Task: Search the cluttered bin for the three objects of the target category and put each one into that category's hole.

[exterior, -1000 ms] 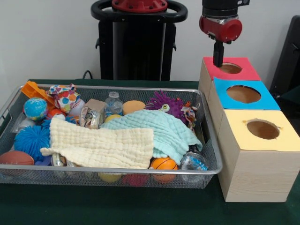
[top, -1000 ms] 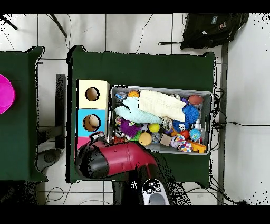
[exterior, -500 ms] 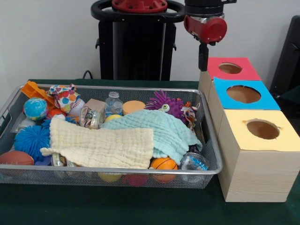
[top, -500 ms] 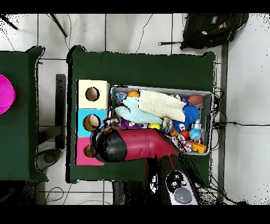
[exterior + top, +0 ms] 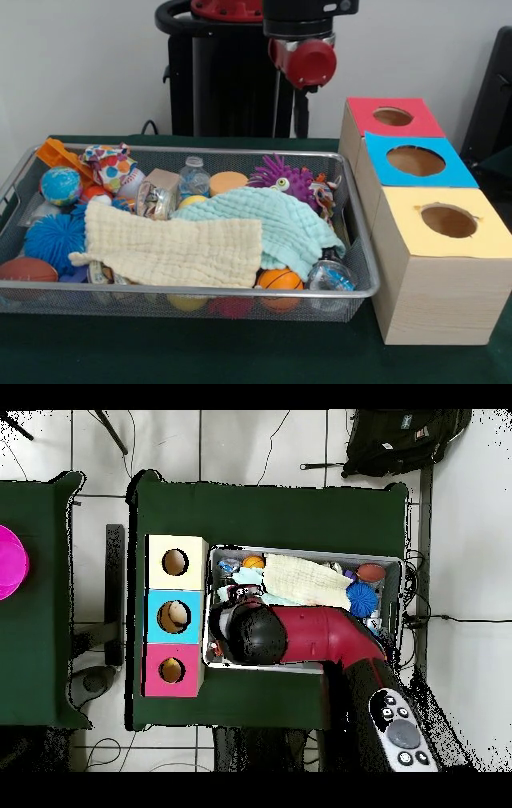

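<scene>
My gripper hangs below the red wrist, above the wire bin and over the purple spiky toy. It carries nothing that I can see. In the overhead view the arm's head covers the gripper and the bin's left end. The bin holds balls, cloths and toys: an orange mini basketball, a globe ball, a blue spiky ball, a cream cloth and a mint cloth. To its right stand the red box, blue box and yellow box, each with a round hole.
A small bottle, a wooden block, an orange disc and a patterned cloth lie along the bin's back. A brown football sits at its front left corner. A black backpack lies on the floor.
The arm has swung from above the red box's hole to above the bin, over the purple toy. The bin's contents have not shifted.
</scene>
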